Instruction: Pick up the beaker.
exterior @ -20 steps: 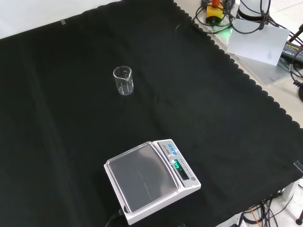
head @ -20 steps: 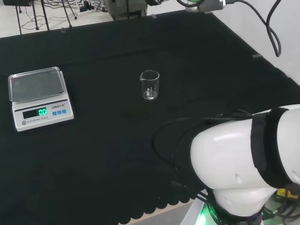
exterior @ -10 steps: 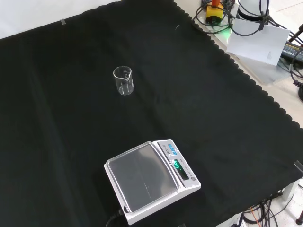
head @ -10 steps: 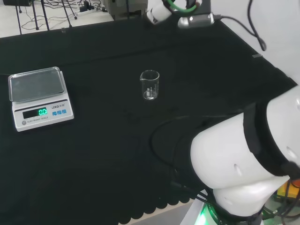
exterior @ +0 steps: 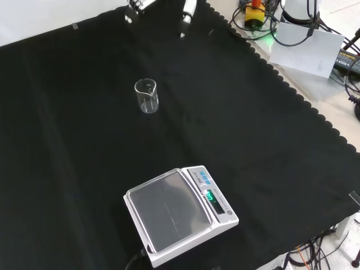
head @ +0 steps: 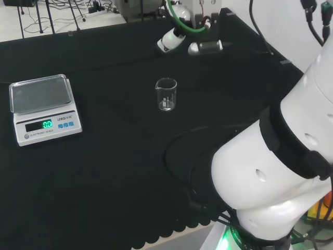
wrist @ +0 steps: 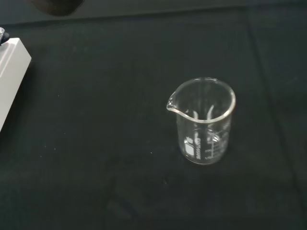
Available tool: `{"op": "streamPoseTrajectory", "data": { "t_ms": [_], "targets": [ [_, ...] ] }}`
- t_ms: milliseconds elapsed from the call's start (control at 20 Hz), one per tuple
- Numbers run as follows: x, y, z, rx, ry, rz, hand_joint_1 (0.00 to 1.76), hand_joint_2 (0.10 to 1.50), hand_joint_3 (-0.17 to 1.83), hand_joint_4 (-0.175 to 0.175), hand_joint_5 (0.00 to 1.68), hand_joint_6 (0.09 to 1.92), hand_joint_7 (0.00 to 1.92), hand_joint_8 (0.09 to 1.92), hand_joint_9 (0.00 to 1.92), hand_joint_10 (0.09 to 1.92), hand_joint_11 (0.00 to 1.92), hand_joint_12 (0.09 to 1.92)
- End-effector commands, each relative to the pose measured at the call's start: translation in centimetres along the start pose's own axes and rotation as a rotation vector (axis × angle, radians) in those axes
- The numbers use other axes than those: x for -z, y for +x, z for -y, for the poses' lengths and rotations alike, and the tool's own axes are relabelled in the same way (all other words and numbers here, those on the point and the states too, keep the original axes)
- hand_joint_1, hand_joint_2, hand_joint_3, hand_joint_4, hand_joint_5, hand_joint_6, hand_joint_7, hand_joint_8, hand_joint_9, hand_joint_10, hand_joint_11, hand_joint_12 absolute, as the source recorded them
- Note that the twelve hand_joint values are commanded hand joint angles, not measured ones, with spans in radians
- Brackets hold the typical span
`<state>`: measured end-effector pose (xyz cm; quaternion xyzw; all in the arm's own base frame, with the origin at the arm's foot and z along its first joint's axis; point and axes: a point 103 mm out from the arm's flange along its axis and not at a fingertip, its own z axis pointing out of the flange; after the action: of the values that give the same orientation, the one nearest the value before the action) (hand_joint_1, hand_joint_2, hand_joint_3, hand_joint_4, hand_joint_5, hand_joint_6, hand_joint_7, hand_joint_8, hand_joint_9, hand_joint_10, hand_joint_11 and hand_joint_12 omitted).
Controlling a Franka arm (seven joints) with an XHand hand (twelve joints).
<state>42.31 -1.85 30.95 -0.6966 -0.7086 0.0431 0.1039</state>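
Hand [head: 179,36] sits at top centre of the head view, above the cloth [head: 114,172], nothing in its grasp. Fingers [exterior: 188,10] poke in at the top edge of the front view, spread and roughly straight, so it reads as released.

Beaker [head: 166,95] stands upright on the cloth near the middle of the head view, below the hand in frame and well apart from it, no contact. In the front view the beaker [exterior: 146,96] is in the upper-left-centre, below the fingertips with bare cloth between. Wrist view has the beaker [wrist: 205,122] right of centre, spout pointing frame-left, looks empty.

Scale [head: 43,108] sits at the left of the head view, well apart from the beaker; bottom centre in the front view [exterior: 179,212].
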Motion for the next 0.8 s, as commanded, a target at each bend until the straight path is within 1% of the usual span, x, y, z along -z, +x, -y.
{"op": "streamPoseTrajectory", "data": {
  "t_ms": [50, 200, 300, 500, 700, 800],
  "targets": [
    [-5.3, -0.5, -3.1, 0.039, -0.05, -0.048, 0.73, 0.85, -0.1, 0.026, 0.0, 0.09, 0.0, 0.38, 0.02, 0.9, 0.0, 1.14],
    [-7.2, -0.5, -4.0, 0.041, -0.029, -0.066, 0.71, 0.84, -0.1, 0.028, 0.0, 0.09, 0.0, 0.33, 0.0, 0.88, 0.0, 1.05],
    [-8.3, -0.4, -4.6, 0.04, -0.008, -0.072, 0.7, 0.84, -0.1, 0.029, 0.0, 0.09, 0.0, 0.31, 0.0, 0.86, 0.0, 1.02],
    [-10.6, -0.8, -6.2, 0.035, 0.033, -0.082, 0.69, 0.84, -0.1, 0.03, 0.0, 0.09, 0.0, 0.3, 0.0, 0.83, 0.0, 1.0],
    [-12.8, -1.5, -7.5, 0.021, 0.057, -0.1, 0.69, 0.84, -0.1, 0.031, 0.0, 0.09, 0.0, 0.3, 0.0, 0.82, 0.0, 0.99],
    [-13.7, -1.8, -8.0, 0.014, 0.089, -0.106, 0.69, 0.84, -0.1, 0.032, 0.0, 0.09, 0.0, 0.3, 0.0, 0.82, 0.0, 0.99]
  ]
}}
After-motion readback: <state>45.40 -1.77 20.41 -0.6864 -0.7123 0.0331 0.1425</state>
